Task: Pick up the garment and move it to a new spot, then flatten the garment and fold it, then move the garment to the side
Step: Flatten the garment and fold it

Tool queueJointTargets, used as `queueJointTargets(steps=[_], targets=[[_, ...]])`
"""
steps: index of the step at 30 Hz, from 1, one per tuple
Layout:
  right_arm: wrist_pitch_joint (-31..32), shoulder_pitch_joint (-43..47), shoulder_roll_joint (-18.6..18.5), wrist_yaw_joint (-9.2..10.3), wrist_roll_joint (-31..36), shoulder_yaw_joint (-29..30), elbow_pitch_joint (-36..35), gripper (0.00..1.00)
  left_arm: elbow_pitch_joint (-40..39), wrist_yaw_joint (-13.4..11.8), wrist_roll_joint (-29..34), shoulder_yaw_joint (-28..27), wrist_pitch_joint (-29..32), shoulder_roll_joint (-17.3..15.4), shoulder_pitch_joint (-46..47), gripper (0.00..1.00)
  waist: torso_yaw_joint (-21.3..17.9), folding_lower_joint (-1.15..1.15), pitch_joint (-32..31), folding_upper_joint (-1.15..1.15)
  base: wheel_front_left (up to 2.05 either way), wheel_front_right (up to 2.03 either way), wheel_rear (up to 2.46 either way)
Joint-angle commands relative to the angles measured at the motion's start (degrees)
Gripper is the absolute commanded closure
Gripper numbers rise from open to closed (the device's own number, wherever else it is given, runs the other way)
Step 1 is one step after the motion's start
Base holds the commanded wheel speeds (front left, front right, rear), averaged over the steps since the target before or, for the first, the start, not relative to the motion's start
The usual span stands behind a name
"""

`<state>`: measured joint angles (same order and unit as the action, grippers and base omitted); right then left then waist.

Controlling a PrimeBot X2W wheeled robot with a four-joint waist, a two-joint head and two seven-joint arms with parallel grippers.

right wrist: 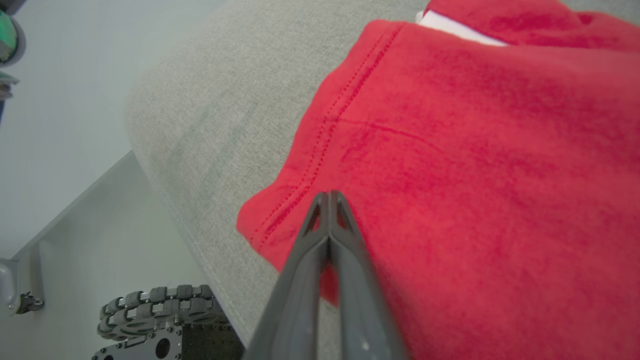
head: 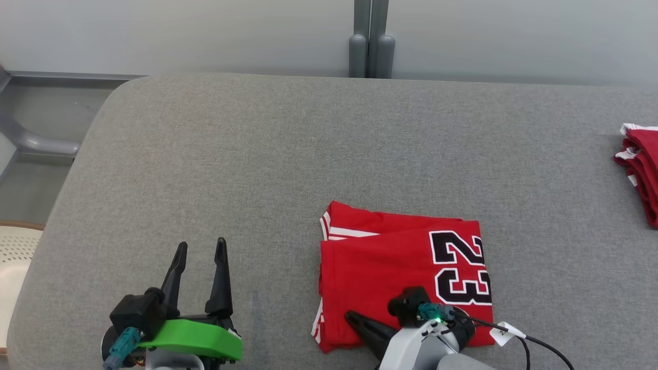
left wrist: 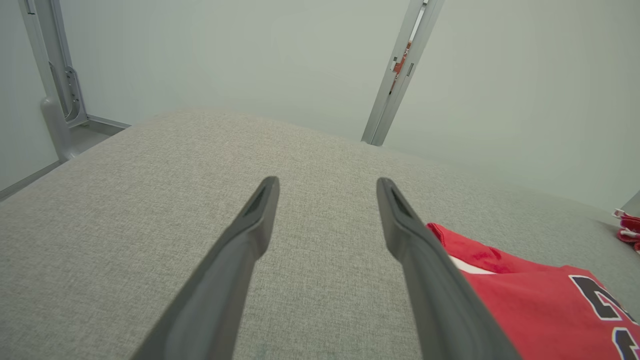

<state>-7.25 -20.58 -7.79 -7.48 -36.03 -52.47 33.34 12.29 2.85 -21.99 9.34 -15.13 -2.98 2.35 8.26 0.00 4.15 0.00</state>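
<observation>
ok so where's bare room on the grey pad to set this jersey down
Biggest bare patch: far half of the grey pad, between the folded jersey and the wall. Also free: its left part beyond the left hand, and the gap between jersey and the red pile at the right edge. Crowded: near edge, where the right hand overlaps the jersey.

Coarse, matt grey woven cloth covers the table (head: 205,154). The garment (head: 380,277) is soft red knit, hems stitched. The left hand (head: 201,242) has smooth matt dark plastic fingers (left wrist: 240,250) and a glossy green plastic cover (head: 195,336).
</observation>
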Motion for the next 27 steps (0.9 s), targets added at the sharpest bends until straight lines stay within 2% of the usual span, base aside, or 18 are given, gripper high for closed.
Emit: queueJointTargets(steps=[1, 5, 9, 12, 14, 15, 16, 22, 27], targets=[[-0.72, -0.74, -0.09, -0.01, -1.10, -0.67, 0.17, 1.00, -0.21, -0.20, -0.19, -0.23, 0.01, -0.05, -0.49, 0.00, -0.21, 0.00, 0.08, 0.00, 0.00, 0.00, 0.00], [-3.74, -2.72, -0.28, -0.01, -2.64, -1.12, 0.00, 1.00, -0.26, -0.32, -0.31, -0.59, 0.01, -0.06, -0.54, 0.00, -0.98, 0.00, 0.13, 0.00, 0.00, 0.00, 0.00], [-6.88, -4.71, -0.83, -0.01, -1.66, 1.99, -1.05, 0.98, -0.45, -0.38, -0.01, -0.85, 0.01, -0.29, -0.36, 0.00, -2.18, 0.00, -0.02, 0.00, 0.00, 0.00, 0.00], [-7.85, -5.12, -0.95, -0.01, 0.80, 7.74, -2.59, 0.75, -0.47, -0.25, 0.42, -0.76, 0.01, -0.54, 0.36, 0.00, -3.21, 0.00, -0.24, 0.00, 0.00, 0.00, 0.00], [-7.94, -4.32, -0.80, -0.01, 3.51, 13.38, -5.24, 0.45, -0.55, -0.19, 0.68, -0.63, 0.02, -0.60, 0.96, 0.00, -3.89, 0.00, -0.32, 0.00, 0.00, 0.00, 0.00], [-7.91, -3.38, -0.61, -0.01, 4.83, 16.13, -6.73, 0.08, -0.59, -0.18, 0.75, -0.58, 0.01, -0.60, 1.19, 0.00, -4.16, 0.00, -0.34, 0.00, 0.00, 0.00, 0.00], [-7.91, -1.79, -0.33, -0.01, 6.62, 19.33, -8.58, 0.00, -0.60, -0.16, 0.86, -0.45, 0.01, -0.60, 1.41, 0.00, -4.52, 0.00, -0.39, 0.00, 0.00, 0.00, 0.00], [-7.93, 5.28, 2.11, -0.01, 14.56, 34.29, -17.31, 0.00, -1.26, -0.80, 1.11, -0.68, 0.02, -0.46, 2.11, 0.00, -6.40, 0.00, -0.70, 0.00, 0.00, 0.00, 0.00], [-7.93, 10.39, 3.72, -0.01, 19.10, 41.48, -21.98, 0.00, -2.00, -1.38, 0.87, -1.43, 0.01, -0.30, 0.90, 0.00, -7.59, 0.00, -1.26, 0.00, 0.00, 0.00, 0.00]])
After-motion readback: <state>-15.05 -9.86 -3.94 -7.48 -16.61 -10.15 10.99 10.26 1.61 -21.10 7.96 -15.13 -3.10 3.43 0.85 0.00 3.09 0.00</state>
